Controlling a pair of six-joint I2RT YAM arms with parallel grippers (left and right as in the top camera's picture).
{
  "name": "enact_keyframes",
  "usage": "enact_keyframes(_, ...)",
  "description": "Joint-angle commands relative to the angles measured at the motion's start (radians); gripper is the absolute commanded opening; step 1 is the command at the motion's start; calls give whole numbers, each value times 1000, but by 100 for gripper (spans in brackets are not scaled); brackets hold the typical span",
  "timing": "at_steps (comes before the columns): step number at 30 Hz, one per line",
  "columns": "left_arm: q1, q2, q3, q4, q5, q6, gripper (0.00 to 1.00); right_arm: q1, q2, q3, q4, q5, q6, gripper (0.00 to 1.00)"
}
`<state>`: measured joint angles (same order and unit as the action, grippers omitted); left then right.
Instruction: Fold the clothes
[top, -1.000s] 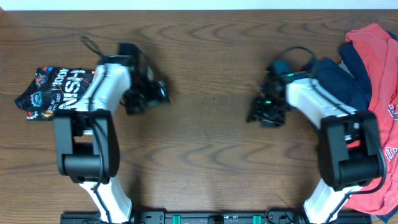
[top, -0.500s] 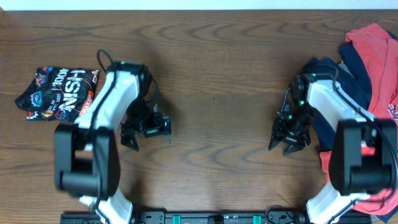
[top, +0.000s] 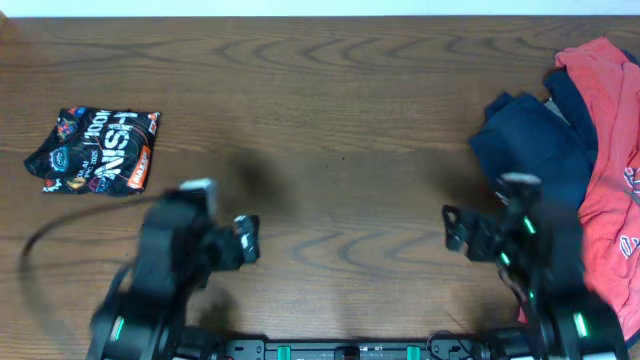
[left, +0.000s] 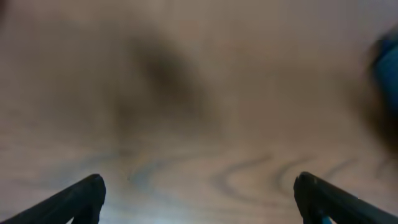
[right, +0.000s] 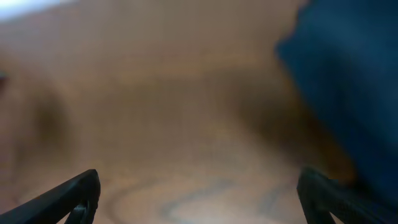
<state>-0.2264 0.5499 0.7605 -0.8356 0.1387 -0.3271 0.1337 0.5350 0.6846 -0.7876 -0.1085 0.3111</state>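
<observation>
Left gripper (left: 199, 193): we saw its jaws wide apart, gripping nothing, above the table (top: 340, 120).
Right gripper (right: 199, 190): spread likewise, nothing held, beside the navy garment (top: 530, 140).
Black plastic bag (top: 95, 150): lay bundled far left.
Red garment (top: 612, 150): heaped far right.

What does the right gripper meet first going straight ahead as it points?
Probably the bare table: only wood shows between the open fingers of the right gripper. The navy garment lies right of that line. Blur leaves depth unclear.

Brown wood-grain table (top: 330, 100), pale strip (top: 320, 6) along far edge, black rail (top: 350, 351) at near edge
</observation>
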Motion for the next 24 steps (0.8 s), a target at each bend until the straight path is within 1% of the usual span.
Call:
enact_keyframes(1,-5,-164,-16,4,-46,-34,98,8,-172,-21,-2,59,25,99)
enact_keyframes(5,-5,-334,-16,4,-46,-34,98,8,-350,-21,-2,59,25,99)
enact_keyframes(9,-5,-417,-16,4,-46,-34,98,8,-434,-21,-10,60,25,99)
enact_keyframes(15,-5,-422,-16,3,-46,-34,98,8,-444,-21,-93,60,25,99)
enact_keyframes(24,-5,-422,-16,3,-46,-34,98,8,-444,-21,-360,68,28,99)
